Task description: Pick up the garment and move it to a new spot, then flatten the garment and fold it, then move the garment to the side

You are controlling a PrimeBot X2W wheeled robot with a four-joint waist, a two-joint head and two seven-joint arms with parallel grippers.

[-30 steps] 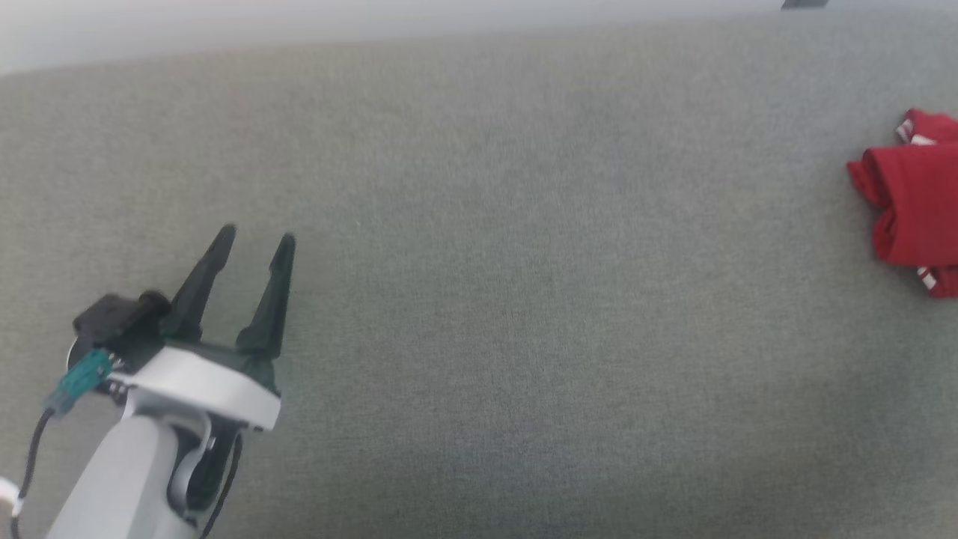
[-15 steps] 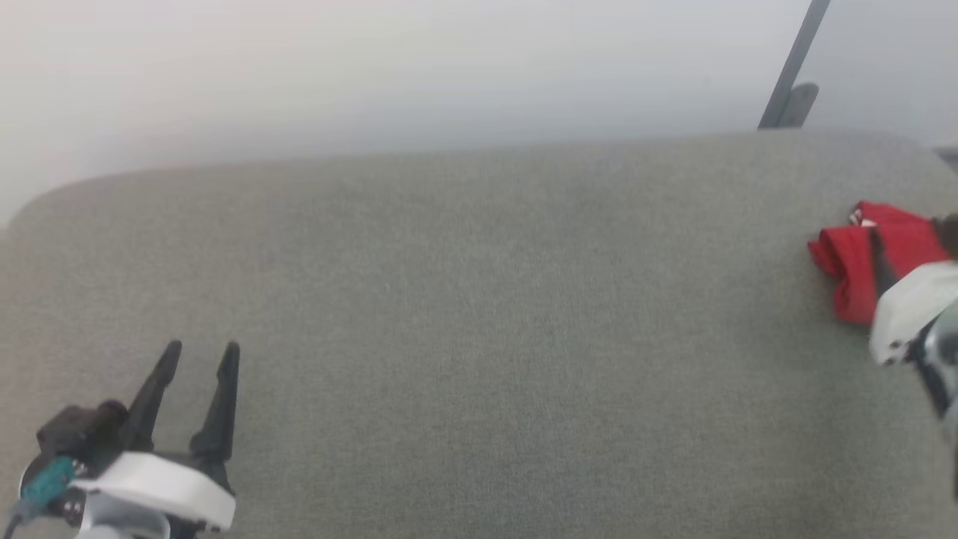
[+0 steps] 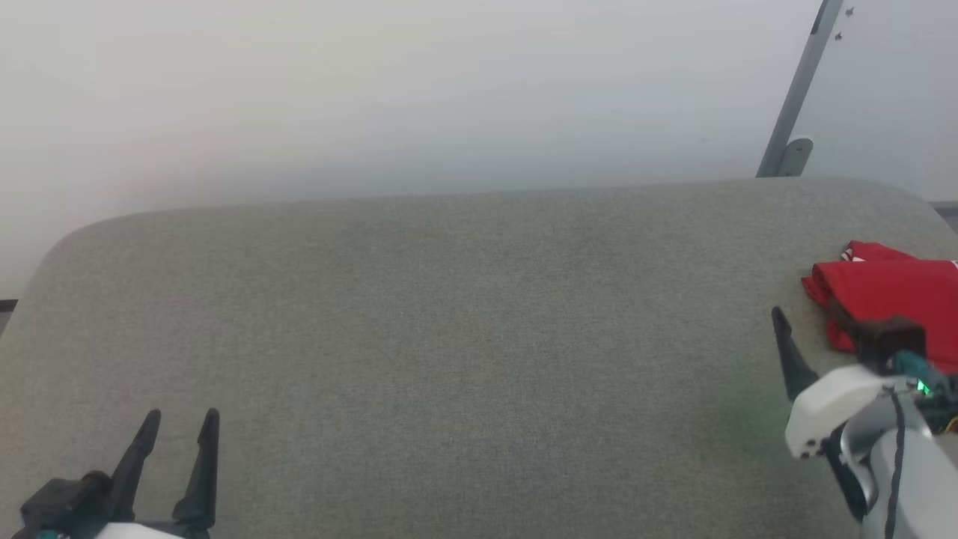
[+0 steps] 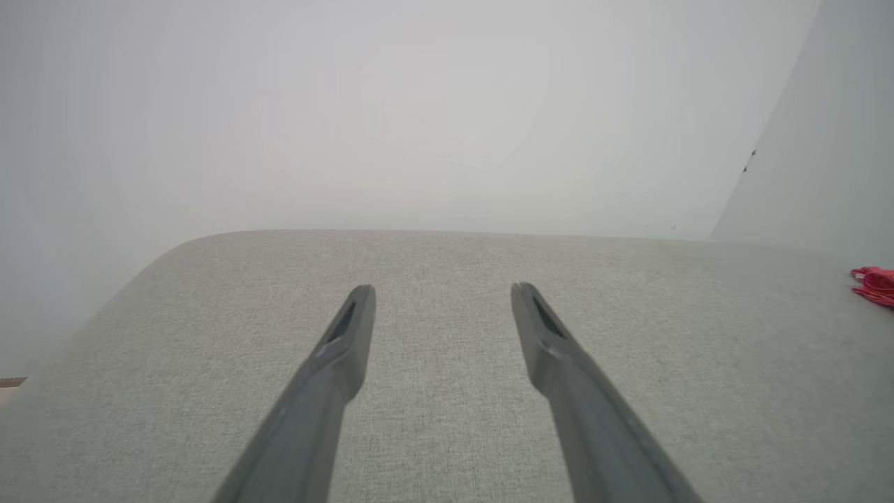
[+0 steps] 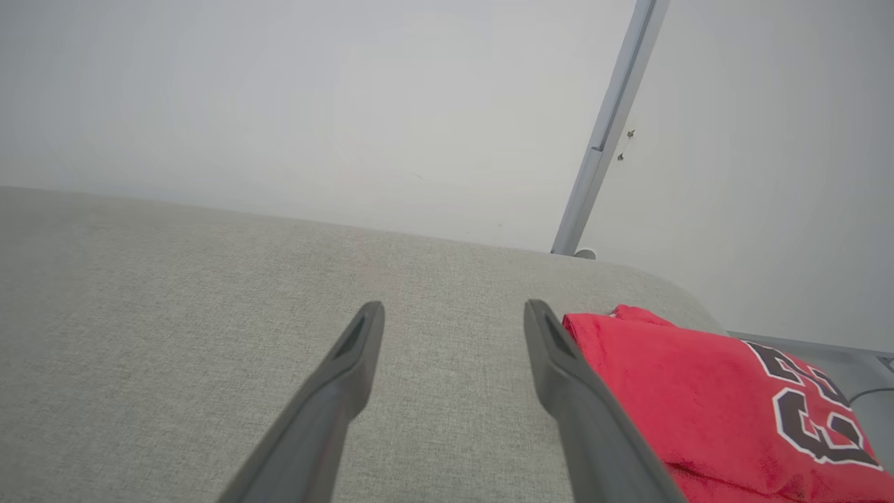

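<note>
lying folded, garment (image 3: pixel 887 288) cut off at edge

Print I can make out: black block chars (image 5: pixel 814 419) w/ white outline on the front of the red garment (image 5: pixel 663 377), right wrist view. They run slantwise twd the lower right corner. Look like digits, maybe "23". Steep angle, upper one partly hidden, so can't confirm.
</note>
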